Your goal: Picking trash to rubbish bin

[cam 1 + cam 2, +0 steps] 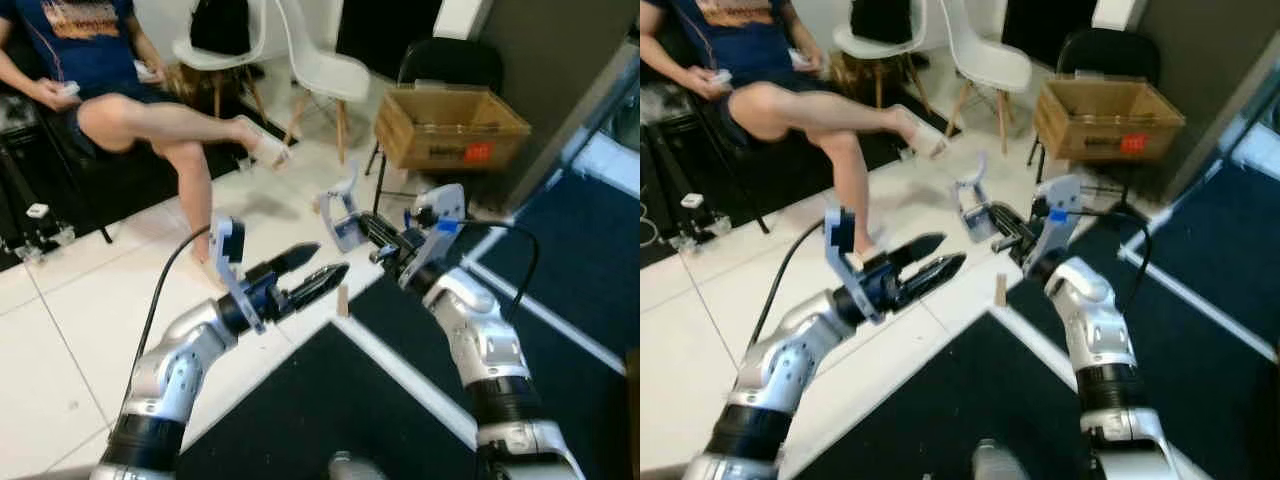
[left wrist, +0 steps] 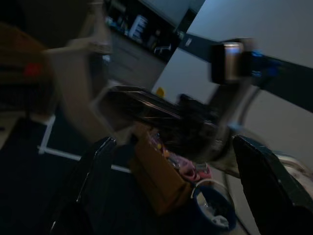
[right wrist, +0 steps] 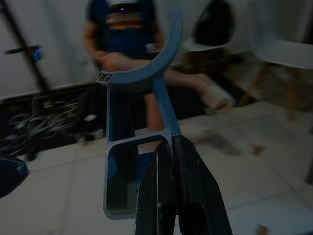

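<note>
- A person (image 1: 120, 90) sat at the far left edge of the white tiled floor (image 1: 70, 320), one leg crossed over the other, with two white chairs (image 1: 320, 60) behind.
- A dark carpet (image 1: 330, 420) met the tiles along a pale strip just below my arms.
- An open cardboard box (image 1: 450, 125) rested on a black chair at the far right of the tiles.
- My left claw (image 1: 318, 268) hung above the tile edge, its black fingers slightly apart and holding nothing.
- My right claw (image 1: 365, 230) was clamped on the trash, a pale blue plastic bracket (image 3: 132, 147) with a curved top, held up in the air above the tiles.
- A small tan block (image 1: 342, 301) stood upright on the tiles near the carpet's corner, between my arms.
</note>
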Available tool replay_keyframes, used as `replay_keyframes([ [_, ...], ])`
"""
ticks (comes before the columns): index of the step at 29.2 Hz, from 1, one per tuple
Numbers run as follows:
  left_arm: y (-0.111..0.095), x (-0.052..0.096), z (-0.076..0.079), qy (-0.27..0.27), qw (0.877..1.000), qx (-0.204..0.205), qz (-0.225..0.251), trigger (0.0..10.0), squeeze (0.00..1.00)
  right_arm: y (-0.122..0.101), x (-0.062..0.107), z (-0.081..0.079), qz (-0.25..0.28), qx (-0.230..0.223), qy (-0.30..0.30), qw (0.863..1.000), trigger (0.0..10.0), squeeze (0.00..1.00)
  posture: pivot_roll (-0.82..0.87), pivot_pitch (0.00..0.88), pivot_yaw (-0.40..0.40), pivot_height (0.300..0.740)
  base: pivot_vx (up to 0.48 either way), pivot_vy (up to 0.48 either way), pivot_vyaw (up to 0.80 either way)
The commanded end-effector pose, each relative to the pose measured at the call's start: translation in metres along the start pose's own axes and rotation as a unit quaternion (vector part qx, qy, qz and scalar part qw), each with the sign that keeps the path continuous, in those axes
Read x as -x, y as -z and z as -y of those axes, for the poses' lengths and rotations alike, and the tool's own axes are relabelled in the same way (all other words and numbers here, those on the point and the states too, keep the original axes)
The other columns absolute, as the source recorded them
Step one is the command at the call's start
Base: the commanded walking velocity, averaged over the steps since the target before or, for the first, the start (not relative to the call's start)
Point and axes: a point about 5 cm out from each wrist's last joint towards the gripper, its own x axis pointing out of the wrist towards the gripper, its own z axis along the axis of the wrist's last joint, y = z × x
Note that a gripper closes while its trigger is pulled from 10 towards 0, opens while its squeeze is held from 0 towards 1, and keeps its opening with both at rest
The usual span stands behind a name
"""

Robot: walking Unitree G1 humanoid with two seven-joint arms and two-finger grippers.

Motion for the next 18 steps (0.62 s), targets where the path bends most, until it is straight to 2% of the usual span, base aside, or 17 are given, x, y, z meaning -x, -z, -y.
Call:
replay_keyframes([
  [1,0.003,-0.001,-0.004,-0.022,1.000,0.003,-0.014,10.0,0.00,-0.001,0.002,0.003,-0.002,0.003,0.005,1.000,10.0,0.00,-0.05,0.000,-0.047,0.740,0.000,0.000,-0.80],
  [4,0.002,0.004,-0.009,-0.061,0.998,0.020,-0.001,10.0,0.00,-0.002,0.002,0.008,-0.002,0.016,0.016,1.000,10.0,0.00,-0.06,0.000,-0.041,0.740,0.000,0.000,-0.80],
  [9,0.003,0.011,-0.007,-0.062,0.997,0.035,-0.002,10.0,0.00,-0.004,0.003,0.016,-0.002,0.029,0.031,0.999,10.0,0.00,-0.05,0.000,-0.042,0.740,0.000,0.000,-0.80],
  [10,0.006,0.018,-0.005,-0.053,0.998,0.021,-0.022,10.0,0.00,-0.007,0.002,0.021,-0.002,0.036,0.038,0.999,10.0,0.00,-0.05,0.000,-0.041,0.740,0.000,0.000,-0.80],
  [11,0.006,0.018,-0.005,-0.053,0.998,0.021,-0.022,10.0,0.00,-0.007,0.002,0.021,-0.002,0.036,0.038,0.999,10.0,0.00,-0.05,0.000,-0.041,0.740,0.000,0.000,-0.80],
  [12,0.009,0.026,-0.003,-0.048,0.998,0.006,-0.041,10.0,0.00,-0.009,0.002,0.026,0.000,0.041,0.044,0.998,10.0,0.00,-0.04,0.000,-0.042,0.740,0.000,0.000,-0.80],
  [15,0.009,0.053,-0.007,-0.050,0.993,-0.063,-0.091,10.0,0.00,-0.018,0.004,0.038,0.003,0.057,0.051,0.997,10.0,0.00,-0.04,0.000,-0.042,0.740,0.000,0.000,-0.80],
  [18,0.006,0.060,-0.010,-0.053,0.989,-0.085,-0.107,10.0,0.00,-0.021,0.006,0.042,0.004,0.064,0.051,0.997,10.0,0.00,-0.03,0.000,-0.045,0.740,0.000,0.000,-0.80],
])
